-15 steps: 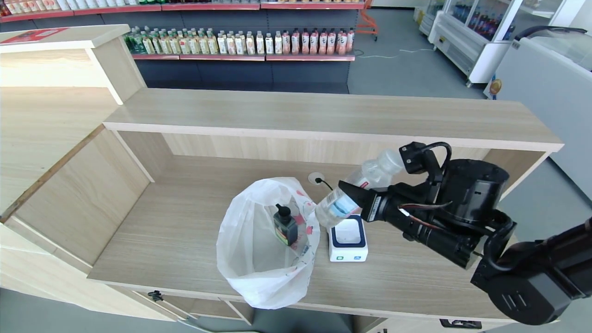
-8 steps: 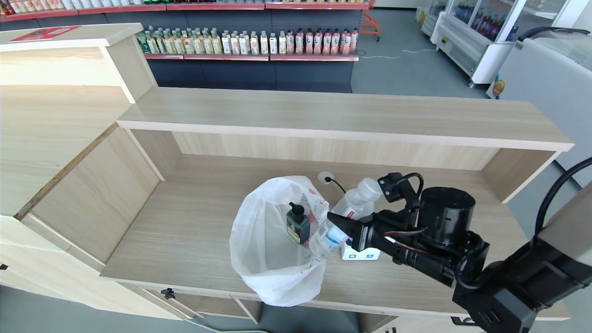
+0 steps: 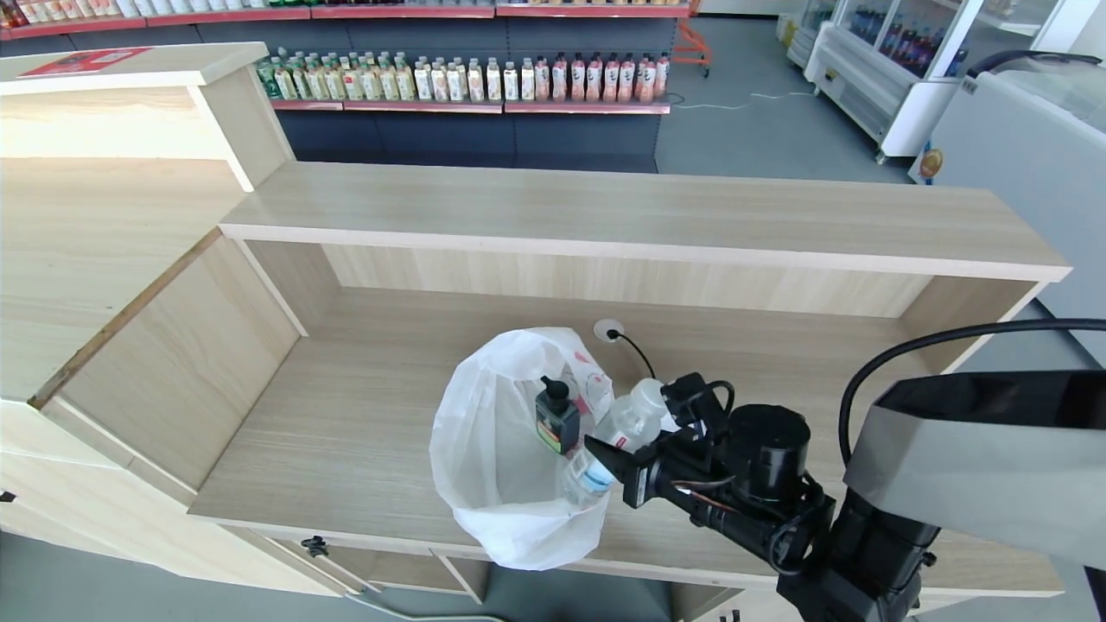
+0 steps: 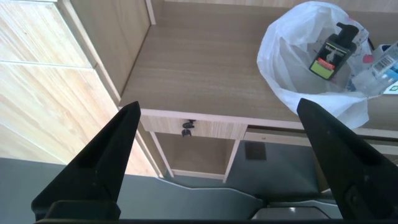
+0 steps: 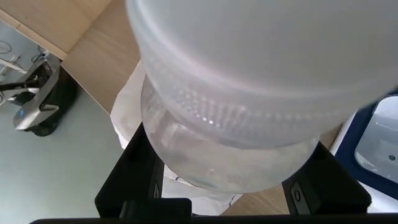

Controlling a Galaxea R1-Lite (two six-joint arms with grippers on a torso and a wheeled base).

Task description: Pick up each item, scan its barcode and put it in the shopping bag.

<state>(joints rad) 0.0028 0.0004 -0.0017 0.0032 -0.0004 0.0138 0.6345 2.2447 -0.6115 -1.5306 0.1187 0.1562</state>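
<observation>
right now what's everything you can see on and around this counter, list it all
shopping bag: one, white, open, at the counter's front edge
pump bottle: one, dark, upright inside the bag
water bottle: one, clear, tilted, base at the bag's mouth
scanner: one, white with blue rim, by the bag
counter: one, light wood
drink bottles: many, mixed colours, far shelf
left pincer: open, holding nothing
right pincer: shut on the water bottle

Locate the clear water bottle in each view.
Head view: water bottle in the right gripper, tilted over the shopping bag's mouth.
Left wrist view: at the bag's rim, beside the pump bottle.
Right wrist view: close up, above the bag.
Shared landmark: the white shopping bag.
</observation>
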